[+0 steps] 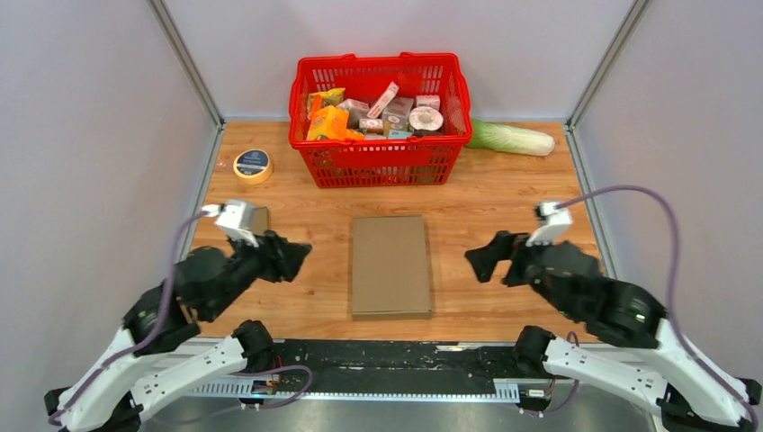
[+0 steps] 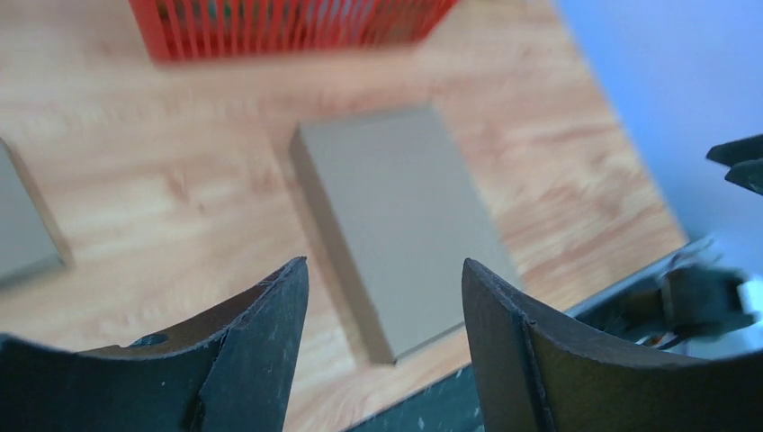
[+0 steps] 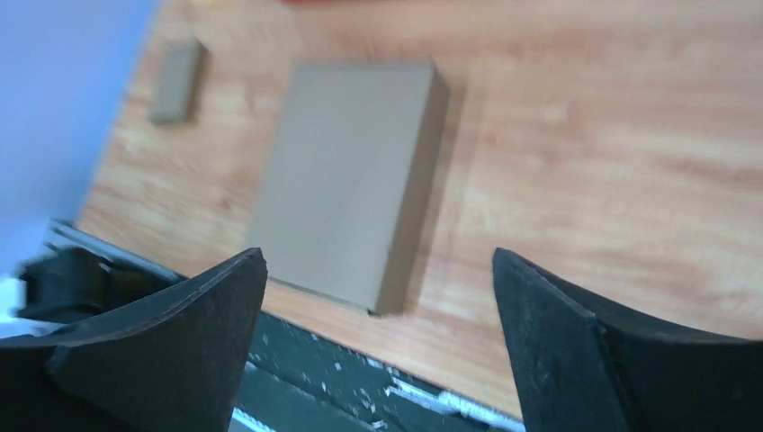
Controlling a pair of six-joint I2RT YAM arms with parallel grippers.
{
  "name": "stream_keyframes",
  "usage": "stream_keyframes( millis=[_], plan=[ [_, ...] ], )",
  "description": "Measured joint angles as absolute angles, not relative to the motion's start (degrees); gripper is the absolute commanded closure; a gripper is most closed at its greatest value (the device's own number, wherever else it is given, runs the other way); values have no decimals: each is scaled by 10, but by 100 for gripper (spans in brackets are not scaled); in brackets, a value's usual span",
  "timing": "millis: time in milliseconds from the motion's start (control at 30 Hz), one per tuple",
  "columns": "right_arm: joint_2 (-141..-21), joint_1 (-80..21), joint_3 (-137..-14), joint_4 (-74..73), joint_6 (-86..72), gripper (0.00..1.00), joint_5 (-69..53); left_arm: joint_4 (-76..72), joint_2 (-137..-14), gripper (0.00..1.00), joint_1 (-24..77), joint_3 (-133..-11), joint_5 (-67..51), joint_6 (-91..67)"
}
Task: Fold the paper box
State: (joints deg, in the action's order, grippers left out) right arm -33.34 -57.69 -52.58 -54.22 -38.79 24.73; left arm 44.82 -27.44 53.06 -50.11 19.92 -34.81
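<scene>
Top external view: the paper box (image 1: 390, 265) lies closed and flat at mid-table (image 1: 504, 193), toward the near edge, with no flap standing. Folding appears complete, and no step seems left. The left gripper (image 1: 295, 258) and right gripper (image 1: 477, 261) flank it without contact, jaws spread, holding nothing. Packet labels in the red basket (image 1: 382, 166) and the tape roll (image 1: 254, 166) label are too small to read.

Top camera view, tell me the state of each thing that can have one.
Paper box: closed, lying flat, held by neither gripper.
Left gripper: open, empty.
Right gripper: open, empty.
Basket: upright, full of packets.
Tape roll: lying flat.
Cabbage: lying on its side.
</scene>
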Motion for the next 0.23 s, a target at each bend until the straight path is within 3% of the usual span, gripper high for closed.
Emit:
stream_keyframes(
  millis=[233],
  plan=[
    [-278, -577, -755, -562, -271, 0, 308, 469, -245, 27, 531, -691, 248, -242]
  ],
)
